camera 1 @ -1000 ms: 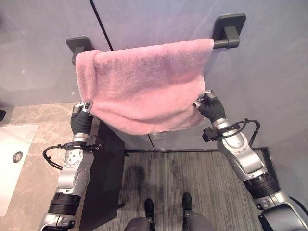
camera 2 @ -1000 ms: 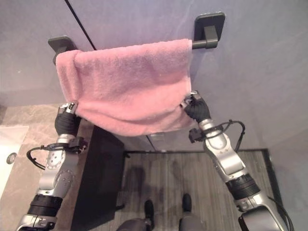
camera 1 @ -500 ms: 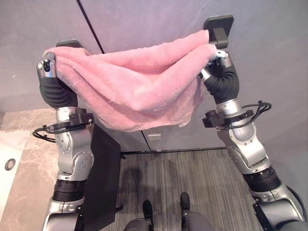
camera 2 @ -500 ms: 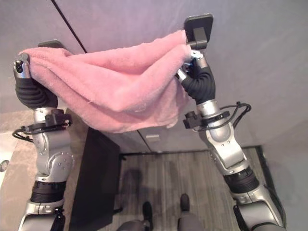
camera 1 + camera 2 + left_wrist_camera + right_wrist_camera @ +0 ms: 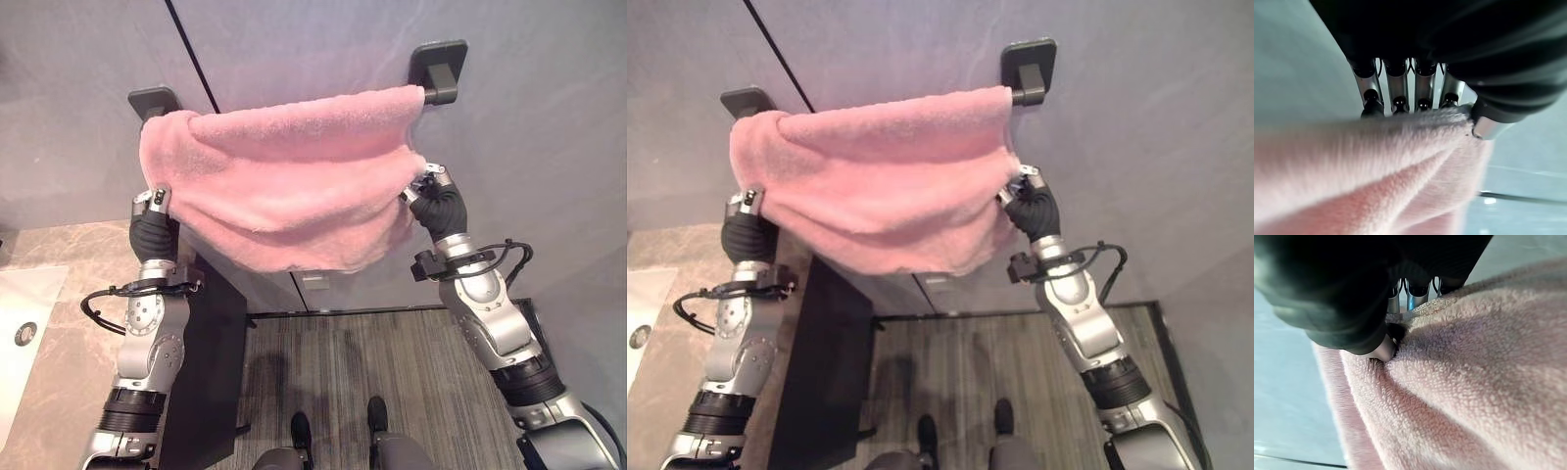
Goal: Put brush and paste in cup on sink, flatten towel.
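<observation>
We see the pink towel [image 5: 294, 186] draped over the dark wall bar [image 5: 441, 94], its lower part sagging in folds. Our left hand [image 5: 152, 220] pinches its left edge between fingers [image 5: 1396, 90] and thumb; our right hand [image 5: 436, 201] seems clamped likewise on the right edge.

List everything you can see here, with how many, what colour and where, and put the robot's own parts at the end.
towel: one, pink, draped over the bar on the wall, lower edge bunched and uneven
bar mounts: two, dark, on the grey wall at either end of the towel
sink: one, white, at the left edge, set in the counter
counter: one, beige marble, lower left
cabinet side: one, black, under the counter
floor: grey striped, below
left hand: pinching the towel's left edge
right hand: pinching the towel's right edge
</observation>
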You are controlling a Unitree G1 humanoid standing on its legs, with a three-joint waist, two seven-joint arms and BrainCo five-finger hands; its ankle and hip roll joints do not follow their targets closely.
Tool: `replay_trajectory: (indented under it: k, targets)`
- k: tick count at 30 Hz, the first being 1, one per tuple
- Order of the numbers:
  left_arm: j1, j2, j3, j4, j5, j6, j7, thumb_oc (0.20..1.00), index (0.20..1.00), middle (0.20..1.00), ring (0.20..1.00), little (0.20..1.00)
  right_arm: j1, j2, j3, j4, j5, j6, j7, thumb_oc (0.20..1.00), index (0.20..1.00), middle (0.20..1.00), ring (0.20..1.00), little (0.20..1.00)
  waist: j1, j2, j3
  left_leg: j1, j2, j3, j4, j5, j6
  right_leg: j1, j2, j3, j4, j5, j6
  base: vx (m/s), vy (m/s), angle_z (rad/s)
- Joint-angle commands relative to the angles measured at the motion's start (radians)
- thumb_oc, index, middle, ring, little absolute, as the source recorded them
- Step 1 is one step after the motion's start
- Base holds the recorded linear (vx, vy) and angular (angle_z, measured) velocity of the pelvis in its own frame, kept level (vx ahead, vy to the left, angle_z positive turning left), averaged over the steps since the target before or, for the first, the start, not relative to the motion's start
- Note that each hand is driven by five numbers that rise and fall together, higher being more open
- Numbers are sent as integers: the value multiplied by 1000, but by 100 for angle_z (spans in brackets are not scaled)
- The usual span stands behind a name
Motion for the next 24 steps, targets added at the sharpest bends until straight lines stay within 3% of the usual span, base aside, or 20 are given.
replay_trajectory:
  k: [1, 4, 6, 7, 21, 22, 23, 24]
  targets:
    - [-41, 52, 36, -27, -7, -86, 23, 200, 200, 200, 200, 200, -62, 41, -26, -92, -8, -100, -35, 200, 200, 200, 200, 200, 3, -78, -67, 80, -59, 17, 40, -79, 1, 32, -75, 78, -104, 50, 75, 0, 0, 0]
    - [-53, 21, 46, -65, -54, -117, 17, 200, 200, 200, 200, 200, -55, 48, -42, -116, -19, -120, -43, 200, 200, 200, 200, 200, -1, -77, -69, 82, -58, 18, 39, -79, 1, 35, -74, 78, -104, 48, 75, 0, 0, 0]
    - [-41, 20, 29, -33, -27, -97, 22, 200, 200, 200, 200, 200, -49, 55, -39, -103, -33, -119, -46, 200, 200, 200, 200, 200, -3, -76, -68, 82, -58, 18, 39, -78, 1, 35, -73, 78, -106, 49, 74, -15, -7, 0]
    - [-32, 68, 5, 20, 89, -46, 46, 200, 200, 200, 200, 200, -48, 52, -19, -81, -31, -105, -50, 200, 200, 200, 200, 200, -1, -72, -66, 80, -58, 17, 40, -75, 0, 34, -73, 76, -106, 51, 73, 0, 0, 0]
    - [70, 128, 3, 23, 152, 27, -16, 200, 200, 200, 200, 200, 27, 30, -44, -50, -32, -56, -29, 200, 200, 200, 200, 200, 4, -63, -72, 90, -57, 23, 37, -72, 0, 47, -74, 72, -111, 54, 75, 0, 0, 0]
    - [75, 139, 0, 24, 179, 35, -18, 523, 523, 523, 523, 523, 32, 30, -45, -44, -36, -53, -32, 793, 793, 793, 793, 793, 5, -62, -73, 91, -58, 23, 36, -72, 0, 48, -74, 71, -111, 54, 75, 0, 0, 0]
    - [79, 148, 0, 22, 199, 40, -19, 752, 752, 752, 752, 752, 36, 29, -47, -41, -41, -48, -33, 1000, 1000, 1000, 1000, 1000, 4, -61, -74, 92, -58, 23, 36, -72, 0, 49, -74, 71, -112, 54, 75, 0, 0, 0]
    - [79, 147, 0, 22, 200, 41, -19, 752, 752, 752, 752, 752, 36, 29, -47, -41, -41, -47, -33, 1000, 1000, 1000, 1000, 1000, 4, -61, -74, 92, -58, 23, 36, -72, 0, 49, -74, 71, -112, 54, 75, 0, 0, 0]
